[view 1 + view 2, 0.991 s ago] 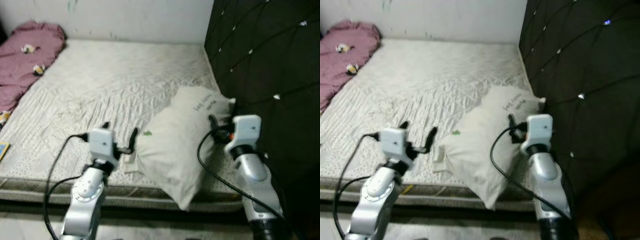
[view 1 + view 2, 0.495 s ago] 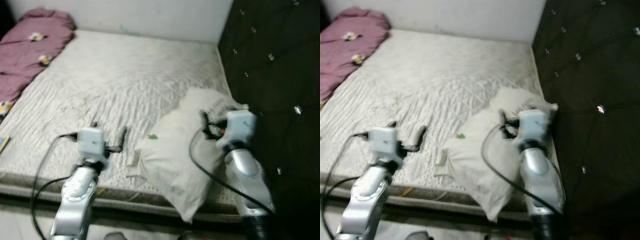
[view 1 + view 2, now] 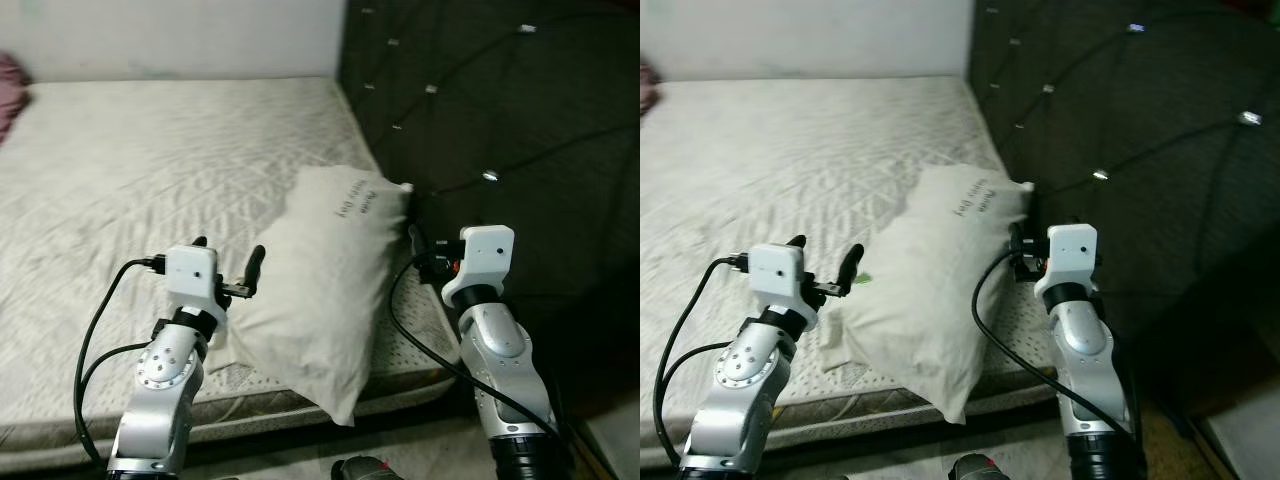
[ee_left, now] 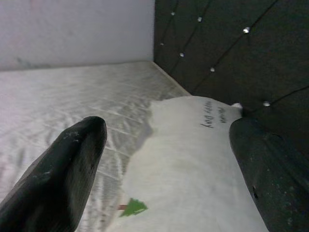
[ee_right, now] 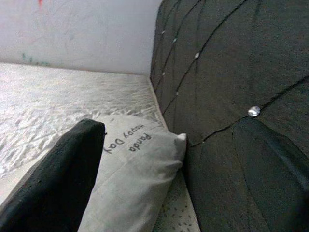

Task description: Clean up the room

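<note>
Lying at an angle on the near corner of the mattress [image 3: 150, 160], the white pillow [image 3: 320, 280] is not yet in its place: its top corner with the printed words is just beside the dark tufted headboard [image 3: 480, 110], and its lower corner hangs a little over the mattress edge toward the robot. I judge that the tidying of this bed is only at its beginning, because the pillow is skewed and nobody holds it. The left gripper [image 3: 228, 268] hovers just beside the pillow's left edge, its two black fingers spread wide with nothing between them; in the left wrist view the pillow with a small green tree print [image 4: 133, 207] lies in the gap between the fingers [image 4: 63, 169]. The right gripper [image 5: 183, 169] is on the other side, near the pillow's upper right edge and close to the headboard, also wide open and empty, as its wrist view shows the pillow corner and the headboard between the fingers. So both arms stand on either side of the pillow, but contact is not made. What is left, I think, is to close on the pillow and set it straight against the headboard. At the far left edge a bit of pink bedding [image 3: 8, 80] can be seen, too small to tell more.
</note>
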